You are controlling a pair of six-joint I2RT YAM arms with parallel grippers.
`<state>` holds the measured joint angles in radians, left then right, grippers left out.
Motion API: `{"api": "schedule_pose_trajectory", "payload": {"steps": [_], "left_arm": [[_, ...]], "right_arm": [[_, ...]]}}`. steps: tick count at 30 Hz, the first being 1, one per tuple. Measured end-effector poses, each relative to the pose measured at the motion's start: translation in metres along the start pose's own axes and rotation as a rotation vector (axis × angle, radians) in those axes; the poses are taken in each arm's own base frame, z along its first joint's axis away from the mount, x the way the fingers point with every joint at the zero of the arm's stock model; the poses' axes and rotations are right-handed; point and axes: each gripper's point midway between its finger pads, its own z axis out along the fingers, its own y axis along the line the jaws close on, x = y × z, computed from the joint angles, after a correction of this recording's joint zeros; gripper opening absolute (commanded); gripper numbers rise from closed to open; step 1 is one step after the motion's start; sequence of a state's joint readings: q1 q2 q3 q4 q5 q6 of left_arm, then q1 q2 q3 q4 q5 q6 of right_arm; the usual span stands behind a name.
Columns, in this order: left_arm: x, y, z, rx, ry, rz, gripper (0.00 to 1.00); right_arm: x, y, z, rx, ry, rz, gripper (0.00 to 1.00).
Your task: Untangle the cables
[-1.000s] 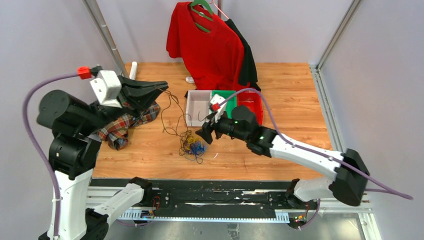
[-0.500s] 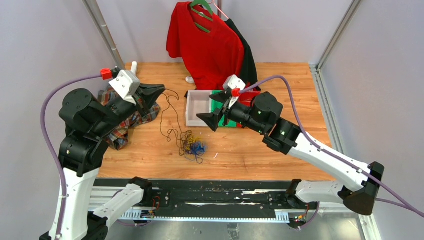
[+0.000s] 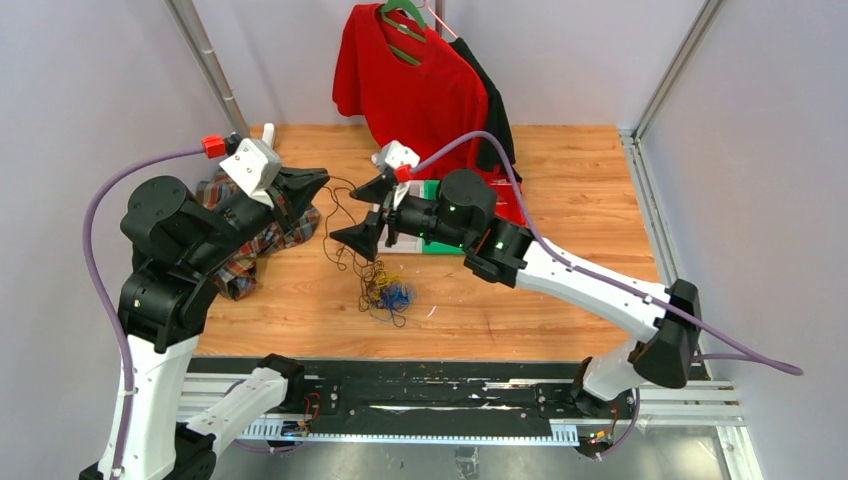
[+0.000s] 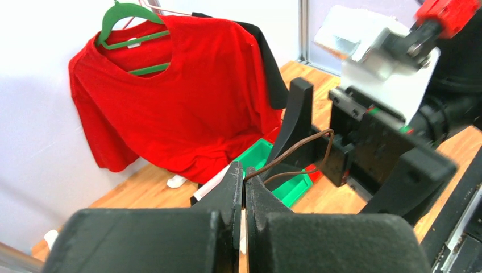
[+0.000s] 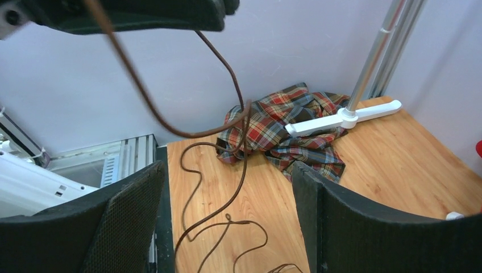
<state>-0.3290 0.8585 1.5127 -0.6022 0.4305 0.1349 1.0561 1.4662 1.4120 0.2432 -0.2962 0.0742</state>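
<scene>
Count: 2 grippers, left gripper (image 3: 318, 180) and right gripper (image 3: 360, 212). Cables: 1 cable knot (image 3: 385, 290) toward the table's (image 3: 560, 170) near edge, strands inside not countable; 1 dark strand (image 5: 129, 65) rising from it. Far edge: 1 red shirt (image 3: 410, 90), 1 black garment (image 3: 495, 120), 1 green hanger (image 3: 400, 12). Left edge: 1 plaid cloth (image 3: 250, 250). Bins showing: 1 white bin, 1 green bin (image 4: 254, 157), 1 red bin (image 3: 512, 205).

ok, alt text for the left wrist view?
The left claw, shut on a thin brown cable, fills the foreground; the cable loops up in front of the open right claw. Behind hangs a red T-shirt on a green hanger, with a green bin on the wooden table below.
</scene>
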Motion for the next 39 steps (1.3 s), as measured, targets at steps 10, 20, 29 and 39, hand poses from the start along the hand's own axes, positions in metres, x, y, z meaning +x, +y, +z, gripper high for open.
{"api": "schedule_pose_trajectory", "payload": {"steps": [10,20,29,39], "left_arm": [[0.001,-0.005,0.000,0.023,0.002,-0.024,0.00],[0.005,-0.013,-0.002,0.063,0.032,-0.055,0.45],[0.040,-0.020,-0.008,0.100,0.170,-0.049,0.98],[0.095,-0.017,-0.013,0.087,0.350,-0.028,0.98]], "right_arm": [[0.018,-0.009,0.038,0.031,0.000,-0.004,0.28],[-0.008,-0.040,0.038,0.119,-0.052,0.033,0.01],[-0.004,-0.163,-0.068,0.477,-0.031,0.094,0.01],[-0.010,-0.228,-0.172,0.844,0.000,-0.022,0.01]]}}
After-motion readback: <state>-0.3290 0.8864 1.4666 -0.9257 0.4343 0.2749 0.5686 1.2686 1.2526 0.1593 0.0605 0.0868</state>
